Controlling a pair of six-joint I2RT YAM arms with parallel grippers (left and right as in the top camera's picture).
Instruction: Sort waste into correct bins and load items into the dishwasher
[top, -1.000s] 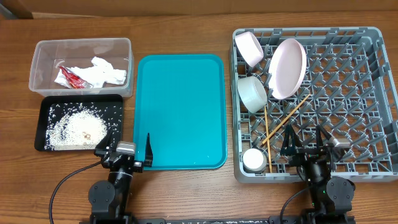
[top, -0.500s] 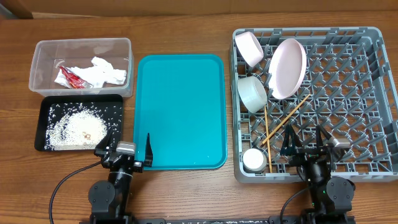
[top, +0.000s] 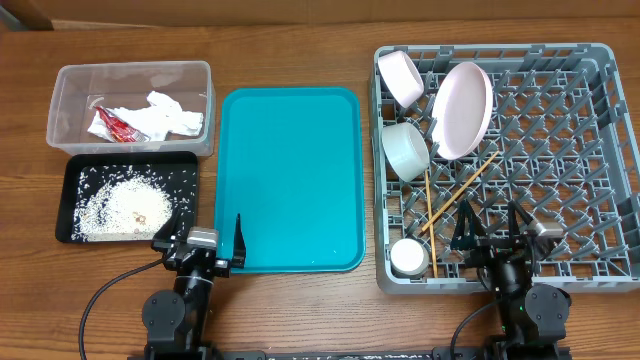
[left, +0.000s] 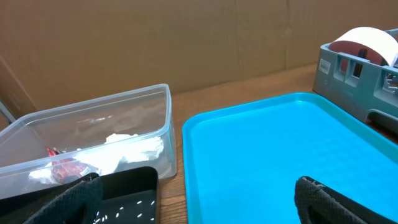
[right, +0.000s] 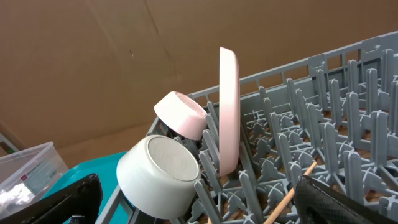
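Observation:
The grey dish rack (top: 590, 150) holds a white plate (top: 462, 110) on edge, two white bowls (top: 401, 78) (top: 406, 150), a small white cup (top: 408, 257) and wooden chopsticks (top: 452, 203). The clear tub (top: 65, 85) holds the red-and-white wrapper (top: 113, 125) and white napkin (top: 170, 115). The black tray (top: 70, 175) holds rice grains (top: 120, 200). My left gripper (top: 201, 240) is open and empty at the teal tray's near left corner. My right gripper (top: 495, 232) is open and empty over the rack's front edge. The plate (right: 229, 112) and bowls (right: 159, 175) show in the right wrist view.
The flat teal tray (top: 290, 180) lies bare between the bins and the rack. It also fills the left wrist view (left: 280, 155), with the clear tub (left: 124, 124) to its left and the rack's corner (left: 336, 68) at right. Wooden table all round.

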